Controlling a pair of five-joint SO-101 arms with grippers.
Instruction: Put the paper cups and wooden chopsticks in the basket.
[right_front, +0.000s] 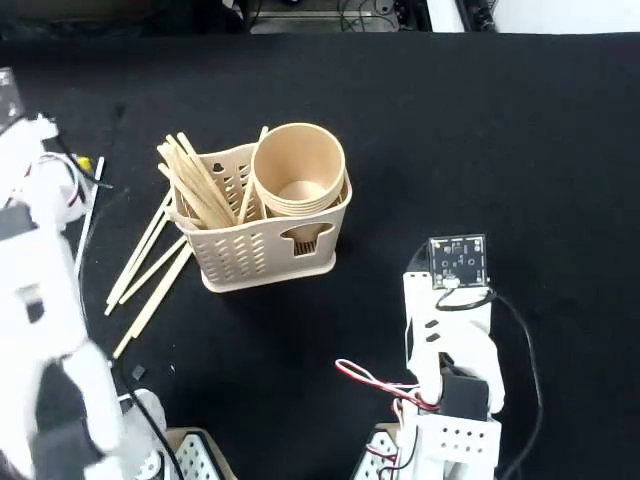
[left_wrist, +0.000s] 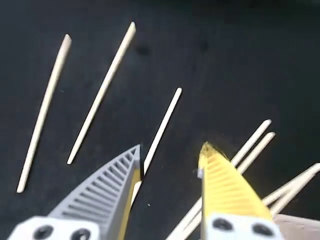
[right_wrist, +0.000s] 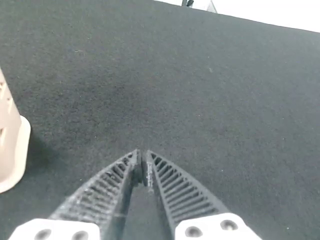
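Paper cups (right_front: 298, 170) are sitting stacked in the basket (right_front: 262, 252); loose chopsticks (left_wrist: 102, 93) are lying near the table's (right_front: 480, 150) left edge, the left gripper (left_wrist: 171, 147) hovering over them, fingers apart. The right gripper (right_wrist: 142, 155) is hanging with fingers closed together.

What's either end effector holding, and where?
Nothing: left end effector is open over loose wooden chopsticks; right end effector is shut, empty.
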